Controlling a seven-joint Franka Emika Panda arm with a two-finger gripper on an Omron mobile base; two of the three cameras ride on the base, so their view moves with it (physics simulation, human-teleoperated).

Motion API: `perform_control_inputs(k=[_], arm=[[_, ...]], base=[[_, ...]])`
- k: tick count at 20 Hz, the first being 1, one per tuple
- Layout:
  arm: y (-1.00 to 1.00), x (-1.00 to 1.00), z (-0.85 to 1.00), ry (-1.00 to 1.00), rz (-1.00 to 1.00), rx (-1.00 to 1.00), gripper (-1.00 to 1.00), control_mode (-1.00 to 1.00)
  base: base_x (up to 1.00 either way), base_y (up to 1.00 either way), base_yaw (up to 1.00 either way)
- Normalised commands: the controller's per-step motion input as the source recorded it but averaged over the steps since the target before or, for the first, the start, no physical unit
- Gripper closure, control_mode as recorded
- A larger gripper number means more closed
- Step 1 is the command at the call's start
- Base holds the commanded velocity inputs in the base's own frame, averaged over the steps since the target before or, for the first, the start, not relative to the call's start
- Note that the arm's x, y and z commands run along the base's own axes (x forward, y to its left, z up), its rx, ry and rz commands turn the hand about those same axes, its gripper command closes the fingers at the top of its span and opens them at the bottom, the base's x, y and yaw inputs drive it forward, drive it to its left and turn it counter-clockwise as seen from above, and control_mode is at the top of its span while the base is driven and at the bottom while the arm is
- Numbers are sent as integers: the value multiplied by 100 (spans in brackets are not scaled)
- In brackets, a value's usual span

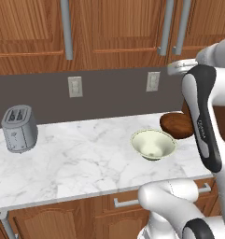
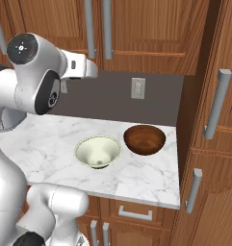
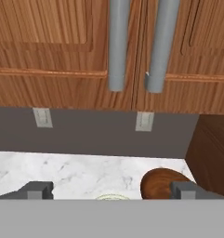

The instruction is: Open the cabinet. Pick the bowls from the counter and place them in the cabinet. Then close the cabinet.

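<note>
Above the counter the cabinet is shut; both bowls wait below. My gripper is spread wide, empty. I judge step 1: reach a bar handle.

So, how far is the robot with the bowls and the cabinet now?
Nothing is done yet. The cabinet is closed. The cream bowl and brown bowl sit on the counter. The open, empty pincer faces the handles. Opening, placing and closing remain.
</note>
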Motion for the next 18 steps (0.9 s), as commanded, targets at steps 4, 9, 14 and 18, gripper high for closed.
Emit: perform_control_inputs(k=[4,9,14,18], arm=[[-5,0,51,0,0,0,-100,-100],[-20,0,42,0,0,1,-100,-100],[-23,4,20,0,0,2,-100,-100],[-14,13,-3,-12,0,0,-100,-100]], base=[[0,0,0],[0,0,0],[0,0,0],[0,0,0]])
